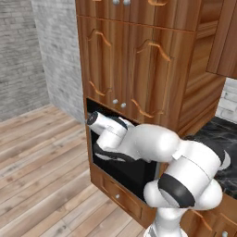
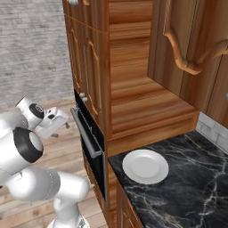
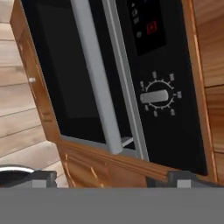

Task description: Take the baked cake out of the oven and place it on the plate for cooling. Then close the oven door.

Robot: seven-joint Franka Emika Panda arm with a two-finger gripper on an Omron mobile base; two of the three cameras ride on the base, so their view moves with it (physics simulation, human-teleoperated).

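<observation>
The black oven (image 1: 124,174) sits in the wood cabinetry. Its oven door (image 3: 61,65) has dark glass and a long silver bar handle (image 3: 97,78), and it stands upright against the oven front. From the side, the handle (image 2: 87,138) stands out from the door. My gripper (image 3: 113,178) is open and empty, a short way in front of the handle and the control knob (image 3: 155,97). The right base view shows the gripper (image 2: 61,124) left of the door's upper part. The white plate (image 2: 145,165) lies bare on the black marble counter (image 2: 191,187). The baked cake is hidden.
Brown cabinet doors (image 1: 125,69) rise above the oven and a wooden drawer (image 1: 120,198) sits below it. A wood cabinet side wall (image 2: 133,80) stands between the oven and the counter. Wooden floor (image 1: 41,162) stretches out to the left, with a grey brick wall (image 1: 18,55) behind.
</observation>
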